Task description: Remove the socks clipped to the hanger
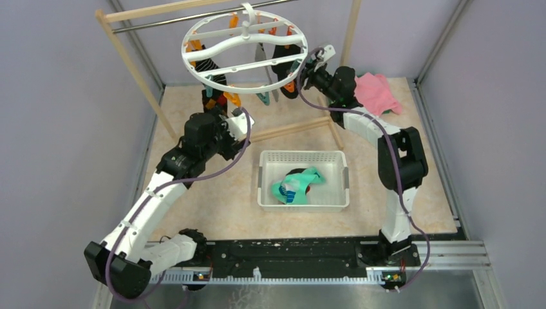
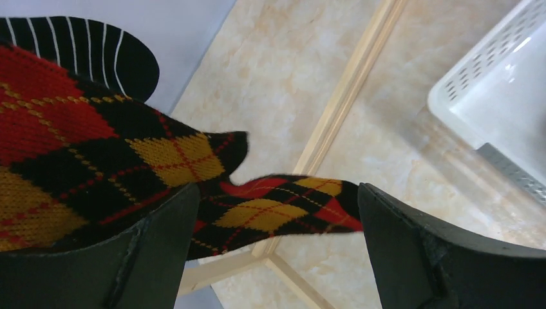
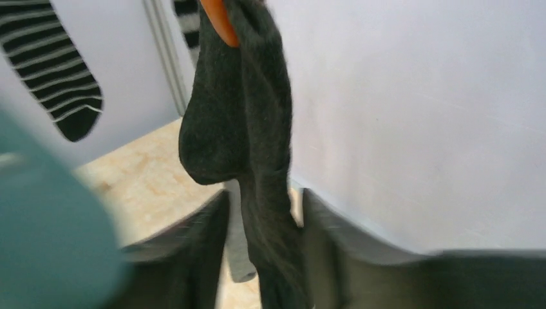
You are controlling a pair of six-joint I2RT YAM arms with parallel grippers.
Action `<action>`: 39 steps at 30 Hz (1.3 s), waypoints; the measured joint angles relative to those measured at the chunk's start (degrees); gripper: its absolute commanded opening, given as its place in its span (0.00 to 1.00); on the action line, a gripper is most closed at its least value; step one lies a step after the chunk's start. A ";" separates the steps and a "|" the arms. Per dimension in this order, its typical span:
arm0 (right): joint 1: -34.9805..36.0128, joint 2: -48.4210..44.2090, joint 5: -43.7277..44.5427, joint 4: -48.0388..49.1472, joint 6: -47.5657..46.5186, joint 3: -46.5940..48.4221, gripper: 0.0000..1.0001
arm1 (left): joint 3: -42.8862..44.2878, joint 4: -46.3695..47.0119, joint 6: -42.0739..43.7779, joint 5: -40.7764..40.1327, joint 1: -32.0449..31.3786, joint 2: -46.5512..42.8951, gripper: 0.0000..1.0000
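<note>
High at the back of the worktop [image 1: 212, 193], the hanger [image 1: 248, 29] is hung, with socks clipped to it. The left jaws are spread wide; the toe of the argyle sock [image 2: 129, 161] is seen between them, ungripped. The right jaws are set either side of the dark grey sock [image 3: 257, 129], below its orange clip [image 3: 219, 19]; whether it is pinched cannot be told. A firm bite should be taken close under the clip, then a straight downward pull applied, so that the hanger is not swung.

Even bright light, soft shadows; top & left wrist views sharp, right wrist view blurry, esp. right claw [image 3: 264, 201].
</note>
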 measured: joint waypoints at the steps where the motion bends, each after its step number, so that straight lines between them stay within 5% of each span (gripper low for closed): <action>1: 0.00 0.00 -0.59 0.52 -0.13 0.00 0.24 | 0.02 -0.04 -0.02 0.33 1.46 0.35 0.99; 4: 0.00 -0.59 -2.78 3.15 1.11 -0.37 0.00 | 0.28 -0.11 -0.24 1.53 3.52 1.09 0.99; 22: 3.98 -28.87 -2.23 12.63 6.97 -30.47 0.00 | 3.41 -9.20 -6.16 13.22 3.56 -5.27 0.99; 39: 21.94 -46.23 4.09 -0.42 8.07 -35.28 0.00 | 12.50 -20.74 -11.50 38.16 3.56 -7.39 0.99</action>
